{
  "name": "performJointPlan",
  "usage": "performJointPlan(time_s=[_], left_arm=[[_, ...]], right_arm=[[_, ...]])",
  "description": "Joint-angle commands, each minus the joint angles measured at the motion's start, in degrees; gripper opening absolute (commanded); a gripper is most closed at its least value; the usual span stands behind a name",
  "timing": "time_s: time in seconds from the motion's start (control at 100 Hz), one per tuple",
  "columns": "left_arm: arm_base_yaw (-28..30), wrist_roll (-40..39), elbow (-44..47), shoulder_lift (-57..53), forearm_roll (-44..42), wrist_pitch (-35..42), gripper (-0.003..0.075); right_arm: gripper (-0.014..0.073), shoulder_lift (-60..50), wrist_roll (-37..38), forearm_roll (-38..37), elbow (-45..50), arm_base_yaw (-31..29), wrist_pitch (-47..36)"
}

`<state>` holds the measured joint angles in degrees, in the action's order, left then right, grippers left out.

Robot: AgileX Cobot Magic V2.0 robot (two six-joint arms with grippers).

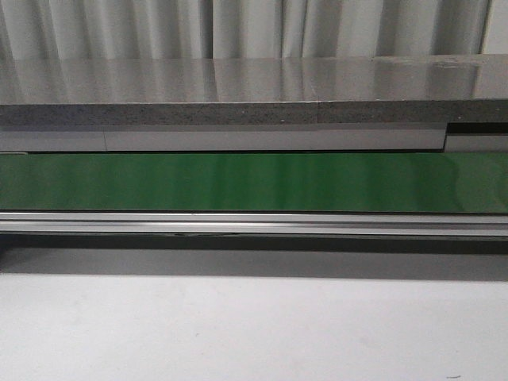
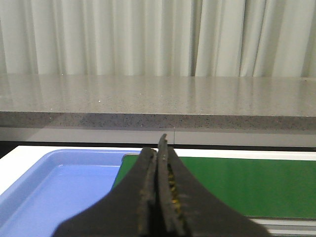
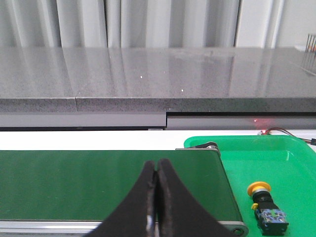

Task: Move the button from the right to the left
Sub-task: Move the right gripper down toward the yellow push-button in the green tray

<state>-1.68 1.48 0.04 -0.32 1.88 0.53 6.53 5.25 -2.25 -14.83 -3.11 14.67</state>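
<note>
With both end effectors, left (image 2: 157,197) and right (image 3: 154,197), pressed closed and empty, and button (image 3: 265,206) lying tipped in green tray (image 3: 296,163) right of belt (image 3: 98,182): risk of nudging, rolling yellow head.

Blue tray (image 2: 59,187) partly hidden behind left tool (image 2: 158,148).
</note>
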Motion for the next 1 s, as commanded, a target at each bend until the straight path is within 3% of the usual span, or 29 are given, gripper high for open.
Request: performJointPlan(time_s=[0.0,0.58,0.99], left_arm=[[0.1,-0.5,2.5,-1.8,0.1,4.6,-0.002],[0.1,-0.5,2.5,-1.8,0.1,4.6,-0.002],[0.1,-0.5,2.5,-1.8,0.1,4.6,-0.002]], right_arm=[[-0.0057,5.6,-0.4,-0.6,-6.5,-0.4,-0.7],[-0.0057,34.5,0.7,-1.7,-30.3,-1.7,6.6],[-0.0057,51.3,0.9,-1.7,-39.0,-19.1,11.2]])
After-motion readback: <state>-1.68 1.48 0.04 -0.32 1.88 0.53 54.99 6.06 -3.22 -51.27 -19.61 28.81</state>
